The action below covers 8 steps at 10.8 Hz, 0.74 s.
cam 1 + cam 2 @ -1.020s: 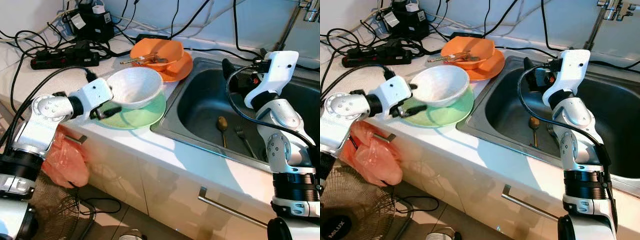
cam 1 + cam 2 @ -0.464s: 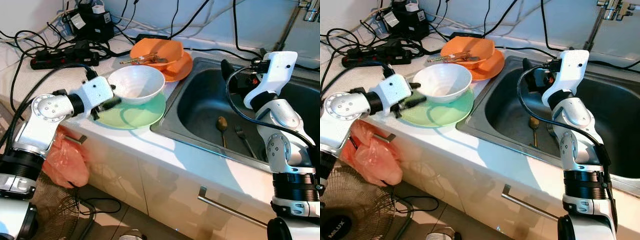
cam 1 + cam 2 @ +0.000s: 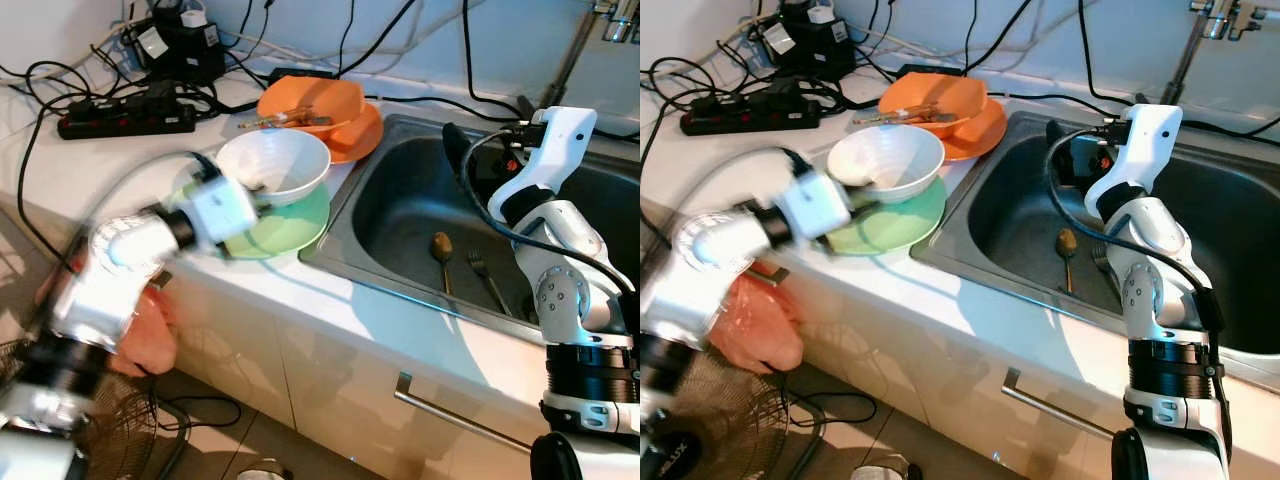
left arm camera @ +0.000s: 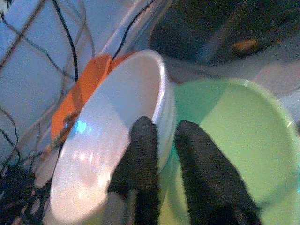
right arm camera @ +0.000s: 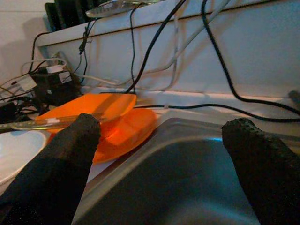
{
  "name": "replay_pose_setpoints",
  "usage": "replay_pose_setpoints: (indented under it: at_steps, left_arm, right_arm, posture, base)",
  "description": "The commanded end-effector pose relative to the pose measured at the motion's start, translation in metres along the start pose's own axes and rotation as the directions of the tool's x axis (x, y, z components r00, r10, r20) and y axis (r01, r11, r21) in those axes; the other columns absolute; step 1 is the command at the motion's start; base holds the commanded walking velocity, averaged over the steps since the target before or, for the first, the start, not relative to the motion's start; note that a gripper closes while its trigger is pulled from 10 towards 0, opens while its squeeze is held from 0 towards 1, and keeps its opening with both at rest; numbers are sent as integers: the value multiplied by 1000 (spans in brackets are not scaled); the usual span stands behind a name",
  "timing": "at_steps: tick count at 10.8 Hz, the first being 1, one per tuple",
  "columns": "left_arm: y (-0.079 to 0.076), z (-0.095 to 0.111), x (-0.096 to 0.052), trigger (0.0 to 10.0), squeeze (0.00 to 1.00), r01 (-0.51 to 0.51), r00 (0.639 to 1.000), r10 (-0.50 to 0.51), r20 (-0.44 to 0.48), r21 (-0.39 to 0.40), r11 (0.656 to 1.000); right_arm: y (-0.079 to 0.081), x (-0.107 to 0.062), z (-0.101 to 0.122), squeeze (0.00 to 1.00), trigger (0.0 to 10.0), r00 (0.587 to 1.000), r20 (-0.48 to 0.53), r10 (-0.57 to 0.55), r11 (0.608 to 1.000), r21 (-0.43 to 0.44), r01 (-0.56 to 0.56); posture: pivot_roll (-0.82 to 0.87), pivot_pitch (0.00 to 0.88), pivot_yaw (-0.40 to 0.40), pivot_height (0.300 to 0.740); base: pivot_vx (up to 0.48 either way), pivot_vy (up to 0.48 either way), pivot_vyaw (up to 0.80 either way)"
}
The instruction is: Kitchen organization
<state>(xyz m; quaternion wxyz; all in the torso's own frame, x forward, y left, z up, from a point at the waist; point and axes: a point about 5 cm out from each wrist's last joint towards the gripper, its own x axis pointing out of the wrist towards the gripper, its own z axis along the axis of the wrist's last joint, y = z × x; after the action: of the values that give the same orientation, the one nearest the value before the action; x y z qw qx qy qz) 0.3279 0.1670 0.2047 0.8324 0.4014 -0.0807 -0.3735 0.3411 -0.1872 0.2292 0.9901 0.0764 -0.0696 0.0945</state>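
No readable labels. Left gripper point(image 4: 159, 140) nearing white bowl point(image 3: 272, 165) rim over green plate point(image 3: 290, 225); right gripper point(image 5: 164, 154) wide open, empty, above sink point(image 3: 400, 215).

White countertop point(image 3: 90, 160) running along a pale wall point(image 3: 520, 40). Black cables point(image 3: 120, 95) lying tangled on the countertop near that wall. Below the countertop: white cabinet fronts point(image 3: 330, 385) carrying a metal bar handle point(image 3: 465, 425), grey floor point(image 3: 215, 440) showing underneath.

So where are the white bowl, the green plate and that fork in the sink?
white bowl point(image 3: 275, 165), left eye view, inner wall.
green plate point(image 3: 290, 228), left eye view, bare right part.
fork point(image 3: 487, 279), left eye view, its handle.
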Motion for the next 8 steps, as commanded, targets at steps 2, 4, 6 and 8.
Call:
replay_pose_setpoints:
  at_steps: [2,4,6,8]
  left_arm:
    - [-3,5,0,0,0,6,1000,-6,4,21,1000]
    - [12,9,-2,10000,1000,-65,998,65,12,41,997]
    - [18,15,-4,10000,1000,-73,997,71,30,58,996]
    - [30,23,-6,10000,1000,-90,996,87,32,83,993]
  right_arm:
    - [3,3,3,0,10000,1000,-4,20,1000,14,-20]
    - [2,3,3,0,10000,1000,-9,19,1000,15,-19]
    - [3,3,2,0,10000,1000,-8,17,1000,19,-17]
    - [3,3,2,0,10000,1000,-8,17,1000,21,-17]
  posture:
    - [298,25,24,740]
    - [300,25,26,740]
    - [302,26,28,740]
    - [305,28,29,740]
  base:
    - [0,0,0]
    - [0,0,0]
    - [0,0,0]
    - [0,0,0]
